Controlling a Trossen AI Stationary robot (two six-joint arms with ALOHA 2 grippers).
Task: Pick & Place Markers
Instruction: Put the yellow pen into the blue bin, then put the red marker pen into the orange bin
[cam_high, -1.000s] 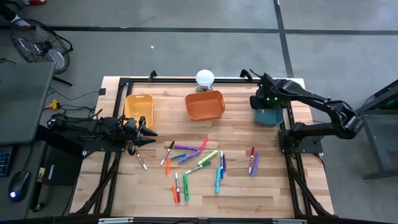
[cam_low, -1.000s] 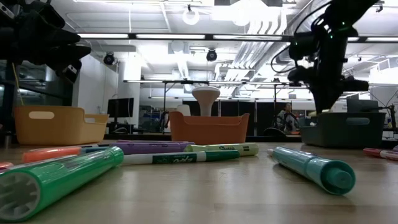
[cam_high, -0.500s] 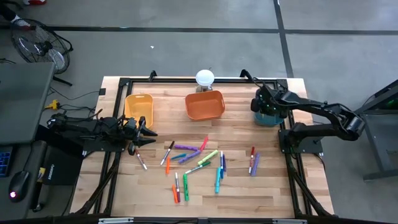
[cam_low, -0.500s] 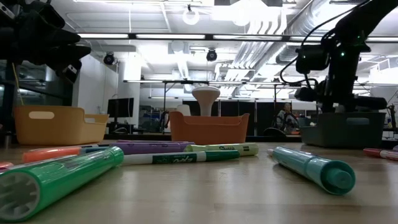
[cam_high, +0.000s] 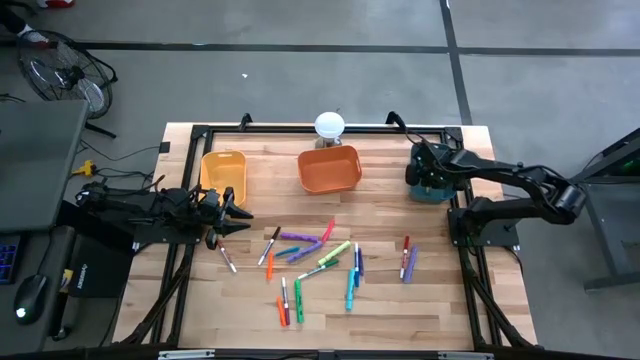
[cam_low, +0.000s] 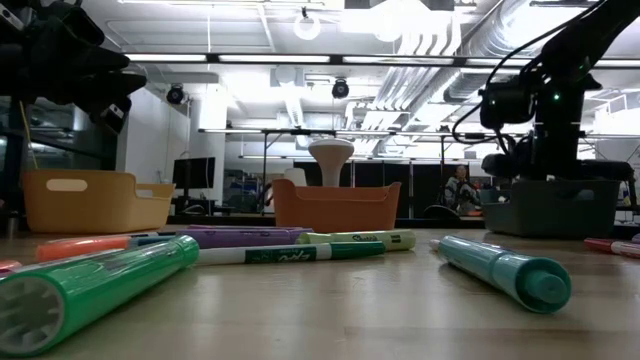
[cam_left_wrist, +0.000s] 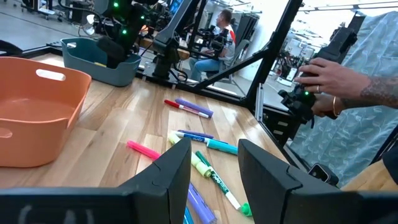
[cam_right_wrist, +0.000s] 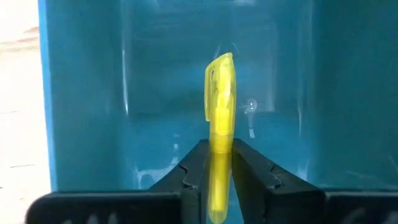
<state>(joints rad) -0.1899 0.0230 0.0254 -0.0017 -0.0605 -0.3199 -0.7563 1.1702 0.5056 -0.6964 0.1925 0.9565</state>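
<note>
From my remote seat, the markers (cam_high: 318, 262) lie scattered mid-bench toward its near edge (several overlap, so I can't count them). My left gripper (cam_high: 236, 212) waits by the left edge, fingers parted, empty. Farther back, the right gripper (cam_right_wrist: 211, 163) sits inside the teal bin (cam_high: 432, 187), fingers around a yellow marker (cam_right_wrist: 220, 112); its lower end is hidden.

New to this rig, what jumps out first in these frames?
The scatter of coloured markers across the middle of the wooden table, in front of the yellow bin and orange bin. Next, the right tool, lowered into the teal bin at the far right, with a yellow marker between its fingers. The left tool waits at the left edge.
</note>
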